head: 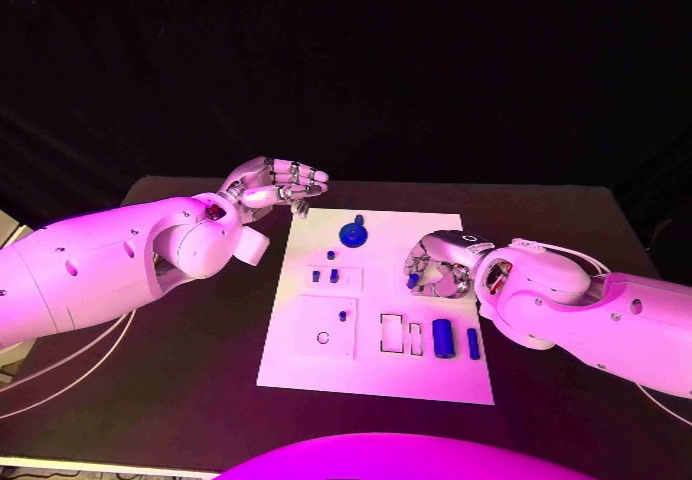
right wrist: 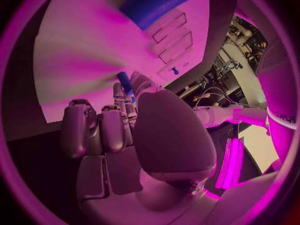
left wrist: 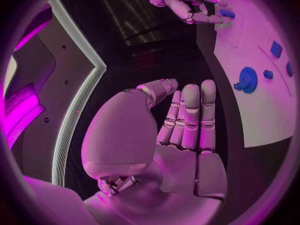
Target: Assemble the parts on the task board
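Pinching a small blue part (head: 414, 281) above the task board (head: 378, 370), right hand (head: 440, 268); left hand (head: 277, 184), fingers curled on nothing, beside the board's far corner.

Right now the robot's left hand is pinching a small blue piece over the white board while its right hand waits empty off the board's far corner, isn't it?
Not quite: the hands are swapped. The head view shows the right hand over the white board, pinching the small blue piece, also seen at its fingertips in the right wrist view. The left hand waits empty off the board's far corner.
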### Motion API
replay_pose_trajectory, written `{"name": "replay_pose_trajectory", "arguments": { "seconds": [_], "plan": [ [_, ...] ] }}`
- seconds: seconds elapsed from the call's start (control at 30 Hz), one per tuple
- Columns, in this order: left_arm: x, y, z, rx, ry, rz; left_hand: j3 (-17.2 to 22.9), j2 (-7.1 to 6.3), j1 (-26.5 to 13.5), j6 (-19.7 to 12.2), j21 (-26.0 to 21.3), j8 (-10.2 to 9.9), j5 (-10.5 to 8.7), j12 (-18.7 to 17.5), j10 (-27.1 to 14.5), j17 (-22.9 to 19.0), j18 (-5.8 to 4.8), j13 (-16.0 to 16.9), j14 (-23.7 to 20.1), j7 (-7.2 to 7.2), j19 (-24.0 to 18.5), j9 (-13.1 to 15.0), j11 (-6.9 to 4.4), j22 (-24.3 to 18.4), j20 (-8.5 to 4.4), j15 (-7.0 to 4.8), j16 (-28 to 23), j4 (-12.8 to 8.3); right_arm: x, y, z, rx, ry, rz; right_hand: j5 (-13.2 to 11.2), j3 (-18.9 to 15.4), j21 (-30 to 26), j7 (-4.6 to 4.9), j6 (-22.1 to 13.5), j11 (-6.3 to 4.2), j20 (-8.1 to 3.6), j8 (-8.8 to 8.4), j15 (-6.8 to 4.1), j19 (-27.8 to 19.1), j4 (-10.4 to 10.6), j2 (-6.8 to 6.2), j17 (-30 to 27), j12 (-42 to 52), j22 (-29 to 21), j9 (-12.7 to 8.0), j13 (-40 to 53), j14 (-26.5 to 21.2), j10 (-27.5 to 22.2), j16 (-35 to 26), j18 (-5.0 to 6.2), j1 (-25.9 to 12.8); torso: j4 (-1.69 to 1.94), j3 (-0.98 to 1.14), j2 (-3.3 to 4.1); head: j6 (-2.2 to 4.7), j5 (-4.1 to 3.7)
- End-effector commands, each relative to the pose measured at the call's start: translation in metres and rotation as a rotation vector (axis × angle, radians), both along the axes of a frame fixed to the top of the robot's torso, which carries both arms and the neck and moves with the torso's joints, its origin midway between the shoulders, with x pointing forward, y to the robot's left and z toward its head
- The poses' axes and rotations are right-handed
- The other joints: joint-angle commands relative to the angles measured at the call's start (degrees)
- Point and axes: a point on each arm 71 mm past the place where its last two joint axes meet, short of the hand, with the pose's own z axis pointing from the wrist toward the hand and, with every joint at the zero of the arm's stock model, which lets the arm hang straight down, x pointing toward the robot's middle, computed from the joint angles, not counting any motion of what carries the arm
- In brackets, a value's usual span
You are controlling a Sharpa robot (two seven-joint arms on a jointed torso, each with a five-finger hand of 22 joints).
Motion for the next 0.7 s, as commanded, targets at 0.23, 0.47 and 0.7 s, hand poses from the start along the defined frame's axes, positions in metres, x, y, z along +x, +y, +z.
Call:
{"name": "replay_pose_trajectory", "arguments": {
  "seconds": [0.23, 0.47, 0.7],
  "plan": [
    [-0.0005, -0.0027, 0.0009, -0.005, -0.003, -0.019, 0.04, 0.34, -0.40, -0.32, 0.21, -0.24, 0.26, 0.39, -0.53, -0.09, 0.48, 0.08, -0.42, 0.24, -0.35, -0.07, -0.13, 0.08, 0.09, 0.16, 0.22, -0.28, 0.0019, 0.0038, -0.0008, 0.031, -0.024, -0.017, 1.11, 5.99, 2.97, -0.04, 3.59, -0.71, -0.55, 1.63, -0.92, 1.46, -0.32, 2.26, 0.45, 0.11, 4.58, 0.63, -0.03, 1.88, 4.08, 0.84, -0.75, 0.04, 0.02, -0.02, -0.01, -0.16, -0.20],
    [-0.0004, -0.0027, 0.0008, -0.005, -0.002, -0.019, 0.04, 0.34, -0.40, -0.32, 0.21, -0.24, 0.26, 0.39, -0.53, -0.09, 0.48, 0.08, -0.42, 0.24, -0.35, -0.07, -0.13, 0.08, 0.09, 0.16, 0.22, -0.28, 0.0017, 0.0038, 0.0003, 0.033, -0.061, -0.032, -3.17, 16.04, 7.15, -0.57, 5.94, -1.81, -1.60, 4.79, -1.97, 2.76, -4.46, 2.22, 0.92, -0.67, 7.91, 3.46, 1.20, 2.09, 9.61, 1.39, -1.65, 2.29, -0.04, -0.06, -0.02, -0.18, -0.19],
    [-0.0003, -0.0025, 0.0007, -0.004, -0.001, -0.019, 0.05, 0.40, -0.46, -0.33, 0.23, -0.23, 0.26, 0.43, -0.60, -0.11, 0.48, 0.09, -0.44, 0.24, -0.36, -0.07, -0.12, 0.08, 0.11, 0.18, 0.25, -0.26, -0.0004, 0.0033, 0.0033, 0.060, -0.085, -0.042, -3.46, 20.34, 7.69, -0.59, 5.64, -2.04, -1.63, 6.19, -2.07, 2.86, -6.54, 0.91, 1.09, -1.73, 8.49, 5.25, 2.20, 2.11, 11.04, 1.63, -1.74, -0.27, -0.02, -0.06, -0.08, -0.13, -0.19]
  ]
}}
